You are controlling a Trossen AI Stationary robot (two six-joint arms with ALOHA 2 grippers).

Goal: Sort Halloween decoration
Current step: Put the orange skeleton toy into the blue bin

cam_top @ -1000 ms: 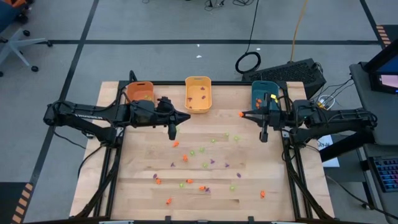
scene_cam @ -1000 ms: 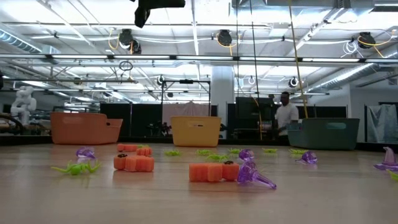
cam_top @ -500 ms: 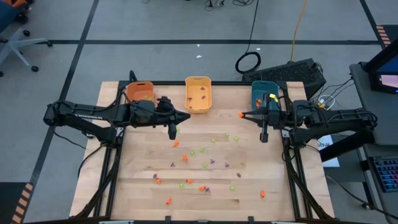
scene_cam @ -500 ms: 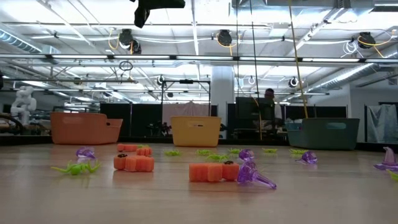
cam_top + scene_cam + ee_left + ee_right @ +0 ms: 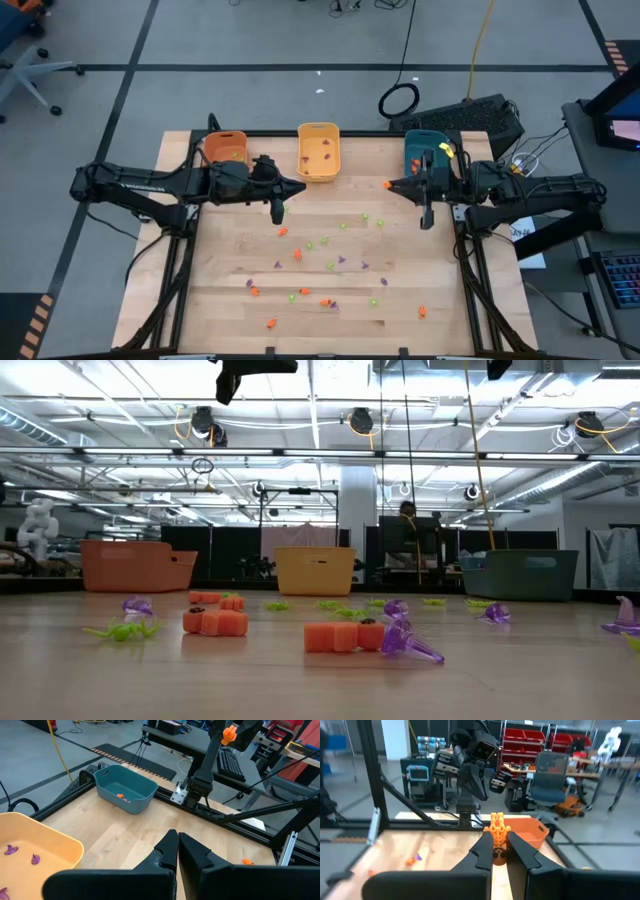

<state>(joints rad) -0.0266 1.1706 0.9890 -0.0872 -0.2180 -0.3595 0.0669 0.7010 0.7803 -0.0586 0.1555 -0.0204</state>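
Note:
Small orange, light green and purple Halloween decoration trinkets (image 5: pixel 322 262) lie scattered on the middle of the wooden table; the low view shows them close up (image 5: pixel 343 636). My right gripper (image 5: pixel 390 185) hovers level in front of the teal bin (image 5: pixel 424 152), shut on one orange trinket (image 5: pixel 497 831). My left gripper (image 5: pixel 303 190) hovers between the orange bin (image 5: pixel 226 150) and the yellow bin (image 5: pixel 319 152), shut and holding nothing (image 5: pixel 177 842). My right gripper pinches the orange trinket's lower part (image 5: pixel 498 851) between its two fingers, at their free ends. The fingers (image 5: pixel 482 851) lie level and point toward the table's left side. The trinket is lifted well clear of the table, and its upper part stands out past the fingertips.
The three bins stand in a row along the far edge: purple pieces lie in the yellow bin (image 5: pixel 35 851) and an orange one in the teal bin (image 5: pixel 125 787). A keyboard (image 5: pixel 470 115) lies off the table's right side, toward the near half. A person moves in the room behind (image 5: pixel 408 530).
My right gripper has rolled about its own pointing line while staying in place, still shut on the orange trinket. The left arm has kept still. The person in the room behind has walked leftward in the low view.

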